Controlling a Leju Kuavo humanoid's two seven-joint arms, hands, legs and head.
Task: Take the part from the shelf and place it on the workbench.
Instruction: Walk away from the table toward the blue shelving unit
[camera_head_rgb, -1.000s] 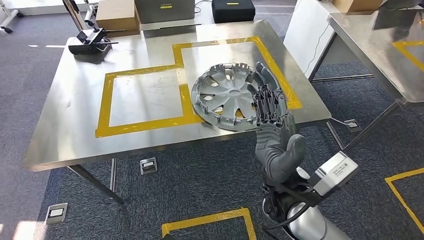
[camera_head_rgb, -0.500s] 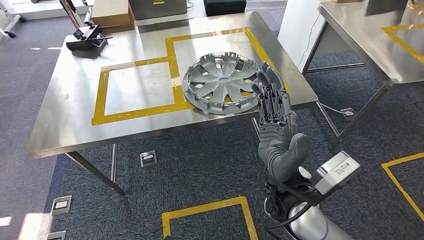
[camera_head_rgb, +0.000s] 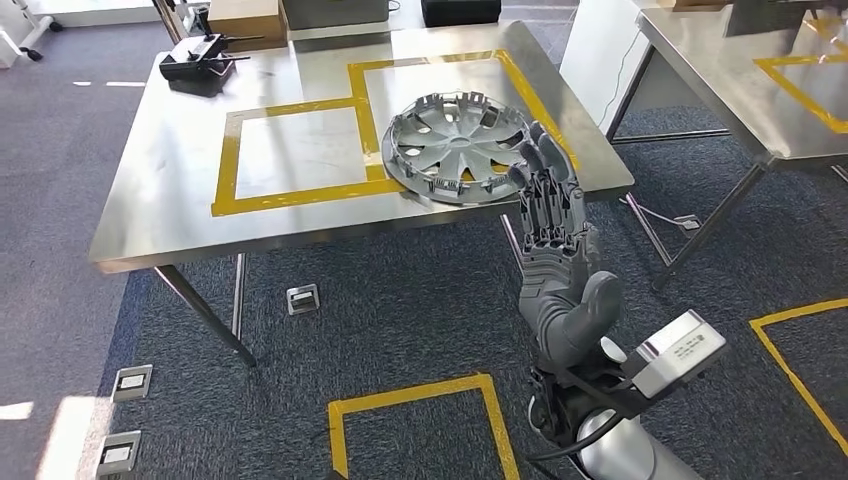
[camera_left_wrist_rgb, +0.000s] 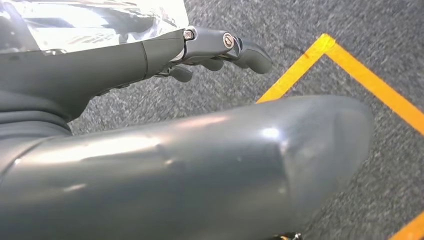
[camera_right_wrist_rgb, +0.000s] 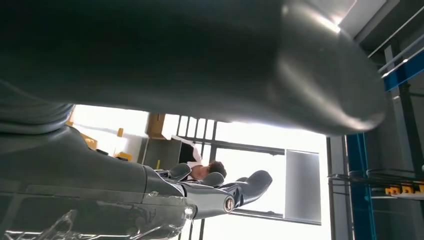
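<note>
Silver hubcap (camera_head_rgb: 455, 147) flat on steel workbench (camera_head_rgb: 160, 200), right hand (camera_head_rgb: 555, 255) fingers spread, empty, no legible writing

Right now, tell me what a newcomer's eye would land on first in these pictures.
First, the silver hubcap lying flat on the steel workbench, overlapping the yellow tape outline near the bench's front right edge. Next, the robot's right hand, raised just in front of the bench with its fingers straight and holding nothing, its fingertips at the hubcap's rim. A black tool sits at the bench's far left corner.
</note>
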